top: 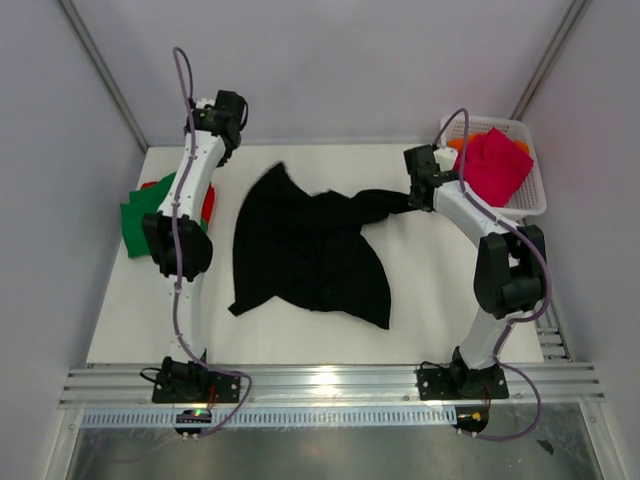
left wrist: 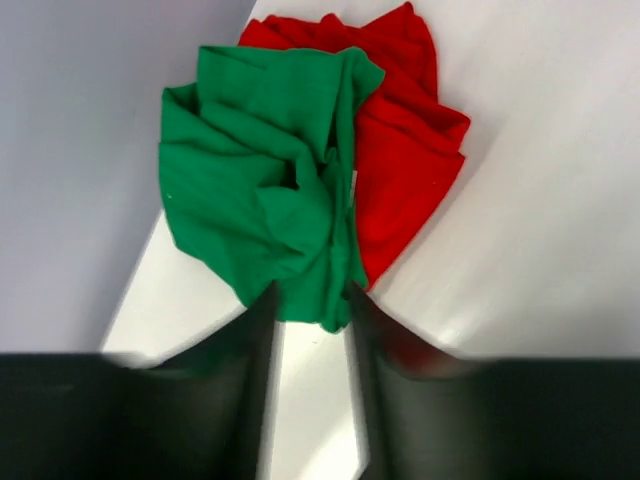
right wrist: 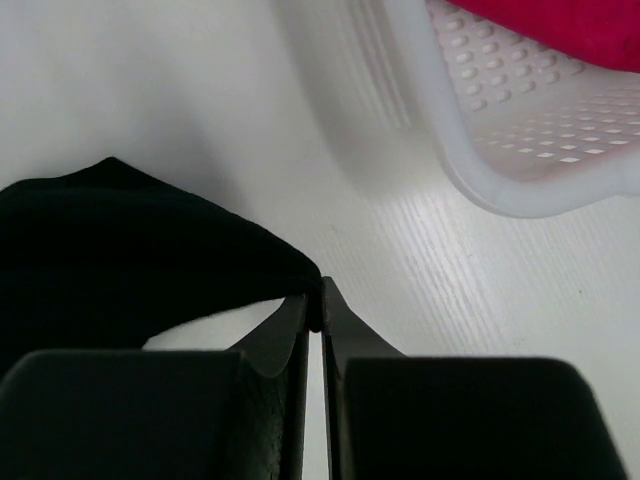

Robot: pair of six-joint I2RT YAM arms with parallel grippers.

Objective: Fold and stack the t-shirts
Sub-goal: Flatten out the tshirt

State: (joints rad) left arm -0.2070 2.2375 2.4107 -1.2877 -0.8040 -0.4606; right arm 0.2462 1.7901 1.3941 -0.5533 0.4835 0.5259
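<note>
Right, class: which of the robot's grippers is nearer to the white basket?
Right. The right gripper is close beside the basket, its fingers pinching a corner of the black t-shirt. The left gripper is across the table, by the green t-shirt and red t-shirt.

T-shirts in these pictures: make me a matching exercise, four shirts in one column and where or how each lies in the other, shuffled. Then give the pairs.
Column one:
1. black t-shirt
2. green t-shirt
3. red t-shirt
4. pink t-shirt

Column two:
A. in the white basket
B. partly covered by another shirt
C. pinched at one end by the right claw
D. crumpled on top of another shirt

Pairs: 1-C, 2-D, 3-B, 4-A.
</note>
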